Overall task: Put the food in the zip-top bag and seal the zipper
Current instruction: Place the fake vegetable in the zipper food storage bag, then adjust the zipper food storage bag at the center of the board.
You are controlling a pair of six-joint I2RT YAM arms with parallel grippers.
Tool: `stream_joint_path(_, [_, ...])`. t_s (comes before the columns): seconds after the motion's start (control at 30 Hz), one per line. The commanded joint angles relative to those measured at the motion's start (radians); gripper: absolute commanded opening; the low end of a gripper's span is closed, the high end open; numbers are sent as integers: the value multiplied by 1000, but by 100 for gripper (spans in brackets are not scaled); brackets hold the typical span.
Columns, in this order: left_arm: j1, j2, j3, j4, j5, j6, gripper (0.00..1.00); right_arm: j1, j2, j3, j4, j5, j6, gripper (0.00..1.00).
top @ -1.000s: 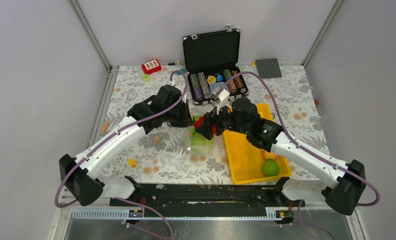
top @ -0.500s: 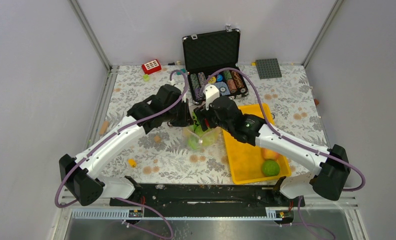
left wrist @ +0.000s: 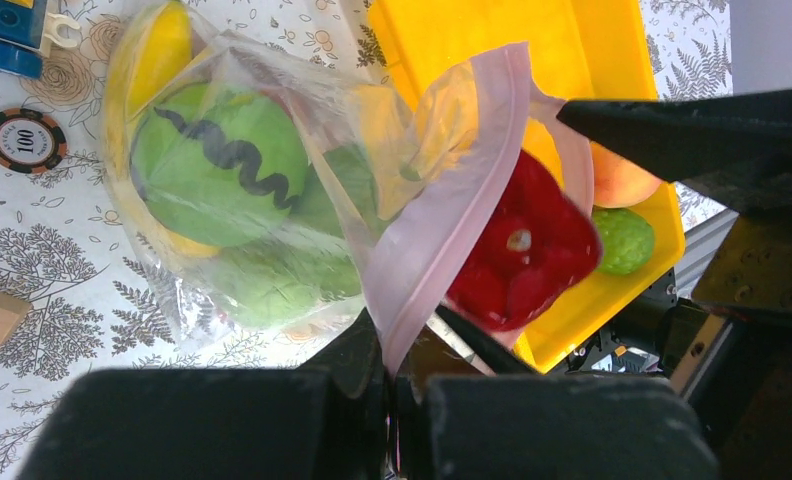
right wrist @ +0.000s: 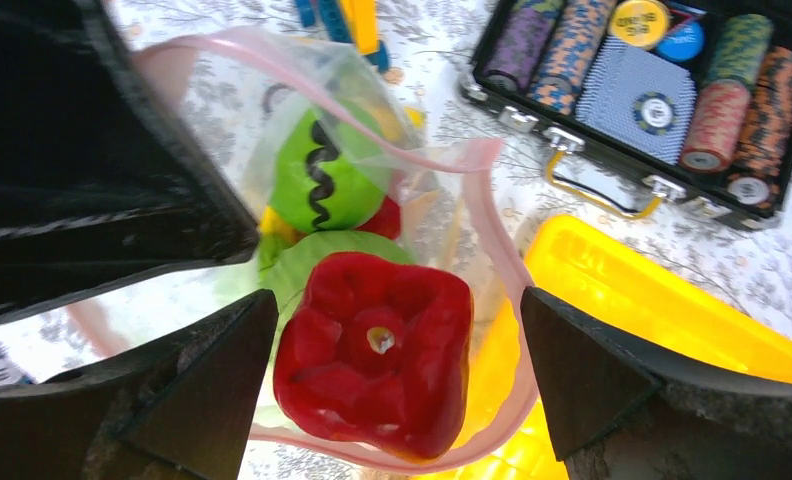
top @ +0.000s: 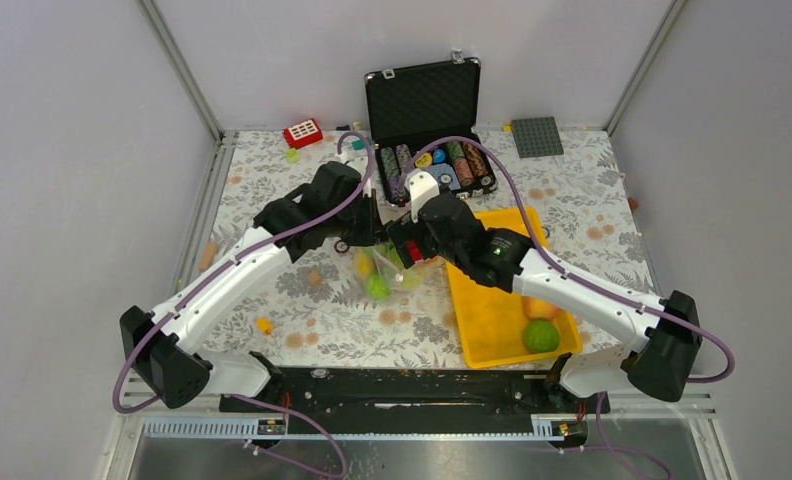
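Since half a second ago the zip-top bag has shifted slightly left, staying just left of the yellow tray. Left gripper pinches its zipper tight. Right gripper is spread wide around the red pepper lying in the bag's mouth.

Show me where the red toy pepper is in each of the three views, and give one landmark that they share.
Top external: the red pepper is a small red spot at centre, at the zip-top bag mouth.
Left wrist: red pepper right of centre, at the bag's pink edge.
Right wrist: red pepper bottom centre, between the right gripper fingers.
Shared landmark: the yellow tray, seen in all three.
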Motion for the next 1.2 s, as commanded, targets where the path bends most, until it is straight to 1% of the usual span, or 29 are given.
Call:
stream_joint_path(0.0, [11,4,39,71,14,-14,0,8,-68,27,32,-143,41,100])
stream_joint_path(0.2, [13,4,33,71,17,-16,0,8,-142,-28,117,-273,88,100])
stream_joint_path(0.27, [14,1,30,71,14,-17,0,7,-166,-53,138,-291,115,100])
stream_joint_path(0.33, [16,-2,29,71,13,-17,0,7,-191,-75,133,-239,139,100])
stream_joint_path(0.53, [18,-4,25,76,26,-11,0,7,-255,-119,-9,61,217,100])
stream_joint_path(0.6, [19,-3,25,76,25,-7,0,7,-265,-150,-27,117,251,99])
stream_joint_path(0.67, [21,-6,24,76,20,-1,0,7,-261,-171,-36,129,287,98])
stream_joint_path(0.73, [21,-9,22,78,22,2,0,7,-244,-181,-39,135,323,91])
stream_joint_path(0.83, [21,-18,11,91,30,3,0,7,-213,-194,-15,142,367,73])
stream_joint_path(0.93, [22,-20,14,85,29,9,0,7,-185,-190,-7,149,381,51])
stream_joint_path(0.97, [21,-23,16,83,28,9,0,7,-177,-187,-9,143,380,41])
stream_joint_path(1.0, [22,-24,15,83,25,9,0,7,-175,-184,-8,132,374,24])
stream_joint_path(1.03, [21,-26,14,83,22,9,0,7,-178,-179,-6,118,367,9])
stream_joint_path(1.07, [23,-27,12,82,16,9,0,7,-181,-169,-6,104,357,0])
stream_joint_path(1.17, [22,-21,16,60,-20,11,1,7,-210,-137,7,42,313,0])
